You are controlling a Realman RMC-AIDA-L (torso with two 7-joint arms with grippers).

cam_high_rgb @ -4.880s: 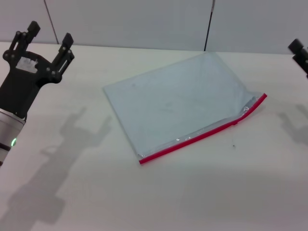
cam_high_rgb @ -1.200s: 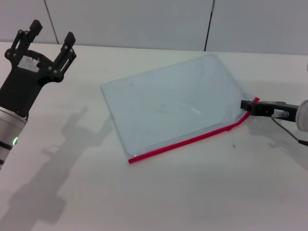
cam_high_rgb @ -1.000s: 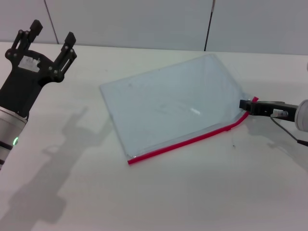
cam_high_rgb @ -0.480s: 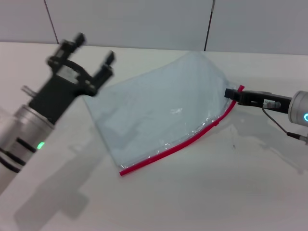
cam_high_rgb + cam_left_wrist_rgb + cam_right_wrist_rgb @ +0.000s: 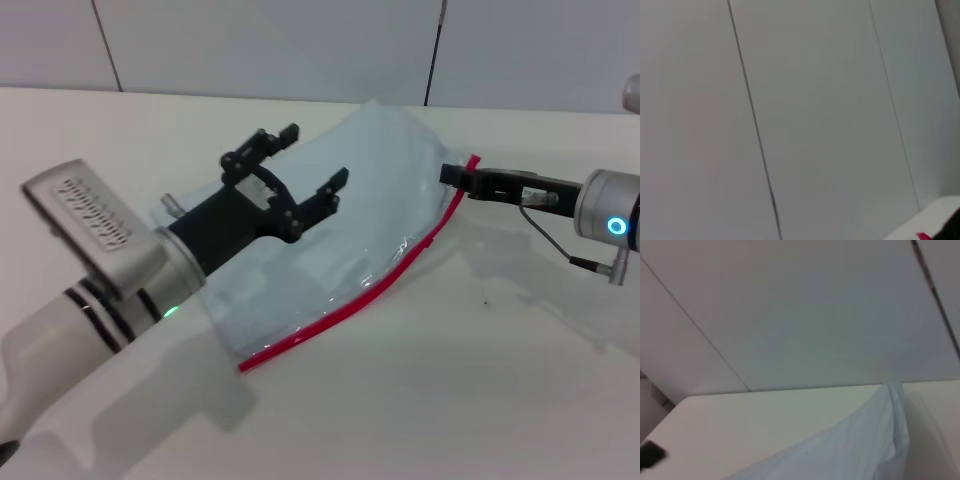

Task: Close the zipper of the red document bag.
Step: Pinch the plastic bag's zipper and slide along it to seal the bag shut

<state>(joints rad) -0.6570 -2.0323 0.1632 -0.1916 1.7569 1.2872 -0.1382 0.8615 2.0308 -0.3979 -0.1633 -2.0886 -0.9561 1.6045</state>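
The red document bag [image 5: 385,185], a pale blue-grey translucent pouch, lies on the white table [image 5: 480,400] with its right corner lifted. The zipper [image 5: 370,290] is a thin red strip along its near edge, curving up to that raised corner. I cannot make out the slider tab. My right gripper [image 5: 458,177] comes in from the right and is shut on the red corner, holding it off the table. My left gripper [image 5: 315,155] is open and hovers over the middle of the pouch, its arm crossing the bag's left part. The right wrist view shows the lifted plastic of the bag [image 5: 850,450].
A grey panelled wall [image 5: 300,45] runs behind the table's far edge. A cable [image 5: 560,250] loops under the right wrist. The left wrist view shows mostly wall panels [image 5: 815,110].
My left arm has swung in from the far left and now reaches over the bag. The right gripper has raised the red corner and carried it left, so the bag bows upward.
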